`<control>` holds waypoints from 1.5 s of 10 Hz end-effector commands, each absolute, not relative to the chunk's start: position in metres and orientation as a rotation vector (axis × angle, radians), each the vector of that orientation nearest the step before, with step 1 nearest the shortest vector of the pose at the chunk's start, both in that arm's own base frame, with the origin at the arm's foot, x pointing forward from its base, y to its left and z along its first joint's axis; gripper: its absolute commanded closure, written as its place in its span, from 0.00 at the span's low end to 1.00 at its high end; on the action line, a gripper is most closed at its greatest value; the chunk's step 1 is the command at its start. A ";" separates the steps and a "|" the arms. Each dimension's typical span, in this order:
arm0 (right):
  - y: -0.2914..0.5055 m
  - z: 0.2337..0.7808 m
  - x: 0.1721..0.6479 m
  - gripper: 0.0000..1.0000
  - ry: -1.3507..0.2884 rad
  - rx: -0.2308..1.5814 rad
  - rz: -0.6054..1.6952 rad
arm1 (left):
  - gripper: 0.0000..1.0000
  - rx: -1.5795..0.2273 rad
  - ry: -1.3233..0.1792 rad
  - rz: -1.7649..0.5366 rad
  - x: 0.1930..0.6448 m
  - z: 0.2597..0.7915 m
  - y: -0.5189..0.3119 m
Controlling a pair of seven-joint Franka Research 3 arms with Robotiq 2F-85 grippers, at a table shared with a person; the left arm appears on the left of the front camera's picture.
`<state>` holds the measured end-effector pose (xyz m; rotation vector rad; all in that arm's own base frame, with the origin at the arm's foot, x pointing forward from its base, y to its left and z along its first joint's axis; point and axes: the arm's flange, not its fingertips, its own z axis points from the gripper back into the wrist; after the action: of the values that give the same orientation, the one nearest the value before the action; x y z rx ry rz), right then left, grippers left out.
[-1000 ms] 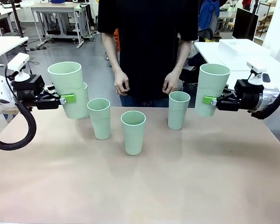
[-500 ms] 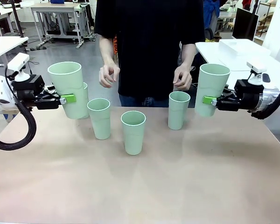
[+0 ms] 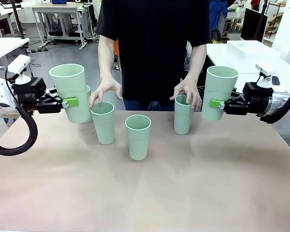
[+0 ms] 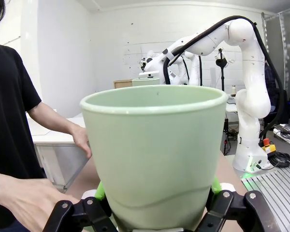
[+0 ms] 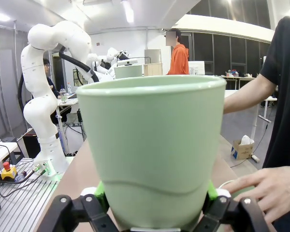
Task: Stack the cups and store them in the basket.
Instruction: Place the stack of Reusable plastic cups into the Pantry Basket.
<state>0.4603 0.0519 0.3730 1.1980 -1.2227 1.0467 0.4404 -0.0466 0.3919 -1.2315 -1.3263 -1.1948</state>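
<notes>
My left gripper [image 3: 70,102] is shut on a pale green cup [image 3: 67,83], held upright above the table's left edge; a second cup [image 3: 87,104] shows just behind it. In the left wrist view that cup [image 4: 153,154] sits between the green pads [image 4: 100,191]. My right gripper [image 3: 216,103] is shut on another cup [image 3: 219,92] at the right edge, which is close up as a cup [image 5: 152,145] in the right wrist view. Four cups stand on the table: left [image 3: 105,125], middle [image 3: 138,139], right [image 3: 183,118], and the one behind my left gripper's cup. The person's hands [image 3: 104,91] [image 3: 188,93] hover at the rims of the left and right ones.
The person stands at the far edge of the brown table [image 3: 145,193]. A white rectangular container [image 3: 251,48] lies on a white side table at the back right; whether it is the basket I cannot tell. The table's near half is bare.
The person's hands came down from waist height and reached forward to the left and right standing cups. Both arms and their held cups stayed still.
</notes>
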 end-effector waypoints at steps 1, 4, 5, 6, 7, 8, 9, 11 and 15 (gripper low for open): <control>0.053 0.375 0.460 0.16 -1.224 1.196 1.052 | 0.15 -1.232 -1.325 -1.193 0.439 0.396 -0.047; 0.053 0.375 0.460 0.16 -1.224 1.196 1.052 | 0.15 -1.232 -1.325 -1.193 0.439 0.396 -0.047; 0.053 0.375 0.460 0.16 -1.224 1.196 1.052 | 0.15 -1.232 -1.325 -1.193 0.439 0.396 -0.047; 0.053 0.375 0.460 0.16 -1.224 1.196 1.052 | 0.15 -1.232 -1.325 -1.193 0.439 0.396 -0.047; 0.053 0.375 0.460 0.16 -1.224 1.196 1.052 | 0.15 -1.232 -1.325 -1.193 0.439 0.396 -0.047; 0.053 0.375 0.460 0.16 -1.224 1.196 1.052 | 0.15 -1.232 -1.325 -1.193 0.439 0.396 -0.047; 0.053 0.375 0.460 0.16 -1.224 1.196 1.052 | 0.15 -1.232 -1.325 -1.193 0.439 0.396 -0.047; 0.053 0.375 0.460 0.16 -1.224 1.196 1.052 | 0.15 -1.232 -1.325 -1.193 0.439 0.396 -0.047; 0.053 0.375 0.460 0.16 -1.224 1.196 1.052 | 0.15 -1.232 -1.325 -1.193 0.439 0.396 -0.047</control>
<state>0.4603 0.0519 0.3730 1.1980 -1.2227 1.0467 0.4404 -0.0466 0.3918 -1.2315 -1.3259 -1.1950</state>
